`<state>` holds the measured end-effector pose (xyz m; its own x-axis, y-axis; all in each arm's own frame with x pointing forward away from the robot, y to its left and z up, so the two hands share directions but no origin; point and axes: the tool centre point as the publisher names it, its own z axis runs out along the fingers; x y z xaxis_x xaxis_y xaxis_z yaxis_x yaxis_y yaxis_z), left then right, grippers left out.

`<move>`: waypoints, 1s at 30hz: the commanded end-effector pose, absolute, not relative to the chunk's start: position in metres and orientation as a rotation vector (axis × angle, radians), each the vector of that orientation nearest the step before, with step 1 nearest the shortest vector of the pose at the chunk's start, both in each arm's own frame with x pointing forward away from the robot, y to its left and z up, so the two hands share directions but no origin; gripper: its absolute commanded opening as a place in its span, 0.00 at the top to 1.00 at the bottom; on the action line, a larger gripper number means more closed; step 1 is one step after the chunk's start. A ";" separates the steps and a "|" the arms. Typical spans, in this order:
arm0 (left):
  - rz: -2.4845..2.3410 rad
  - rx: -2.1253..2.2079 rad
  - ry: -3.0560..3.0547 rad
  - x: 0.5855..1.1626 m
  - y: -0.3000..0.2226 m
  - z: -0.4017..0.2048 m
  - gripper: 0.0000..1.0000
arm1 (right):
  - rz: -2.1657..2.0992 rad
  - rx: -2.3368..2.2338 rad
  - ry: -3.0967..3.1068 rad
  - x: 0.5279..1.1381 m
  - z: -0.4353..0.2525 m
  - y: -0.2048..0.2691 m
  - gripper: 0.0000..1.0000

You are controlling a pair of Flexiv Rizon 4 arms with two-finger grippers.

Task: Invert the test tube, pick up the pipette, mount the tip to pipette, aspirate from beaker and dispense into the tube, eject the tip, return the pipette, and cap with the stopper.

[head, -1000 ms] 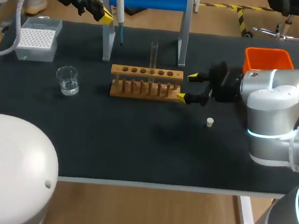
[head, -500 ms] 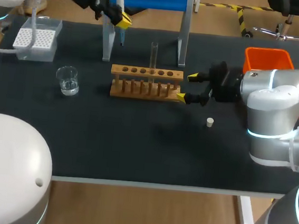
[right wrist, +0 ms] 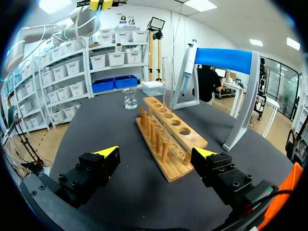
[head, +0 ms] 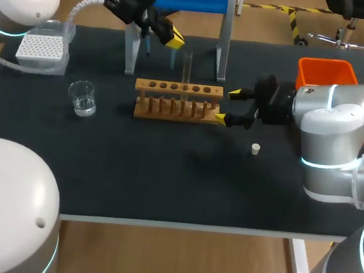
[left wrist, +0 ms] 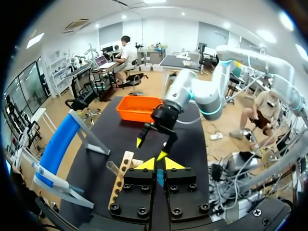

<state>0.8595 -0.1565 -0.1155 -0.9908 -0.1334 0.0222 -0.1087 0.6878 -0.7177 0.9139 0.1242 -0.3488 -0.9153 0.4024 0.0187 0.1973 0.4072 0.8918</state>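
Note:
A clear test tube [head: 187, 66] stands upright in the wooden rack [head: 178, 101]. My left gripper [head: 172, 41] hovers just left of the tube's top, shut on a small blue tip [left wrist: 160, 176] that pokes down below it [head: 173, 58]. Ahead of the left gripper [left wrist: 156, 163] lie the rack [left wrist: 121, 177] and my right arm. The pipette [right wrist: 189, 57] hangs on the blue-barred stand [head: 223, 47]. My right gripper [head: 228, 106] stands open at the rack's right end, the rack [right wrist: 166, 139] and tube [right wrist: 167, 82] ahead of its jaws [right wrist: 156, 152]. A white stopper [head: 255, 149] lies on the mat.
A glass beaker [head: 82, 96] with a little liquid sits left of the rack. The tip box [head: 44, 49] is at the back left. An orange bin [head: 327, 72] stands at the back right, behind my right arm.
My left arm has swung right from the stand's left leg to just left of the test tube. The right arm has not moved.

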 end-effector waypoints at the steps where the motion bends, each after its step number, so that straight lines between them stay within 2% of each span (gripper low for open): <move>1: -1.230 -0.216 2.840 0.860 -0.165 -0.125 1.00 | 1.519 0.531 2.465 0.914 -0.349 0.123 0.00; 21: -1.232 -0.217 2.839 0.859 -0.167 -0.126 1.00 | 1.519 0.531 2.465 0.914 -0.349 0.123 0.00; 30: -1.232 -0.217 2.839 0.859 -0.167 -0.126 1.00 | 1.637 0.587 2.415 0.898 -0.313 0.096 0.00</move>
<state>0.8589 -0.1673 -0.1273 -0.9893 -0.1449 0.0170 -0.1110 0.6719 -0.7322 0.9117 0.1193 -0.3268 -0.9065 0.4152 0.0764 0.2323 0.3394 0.9115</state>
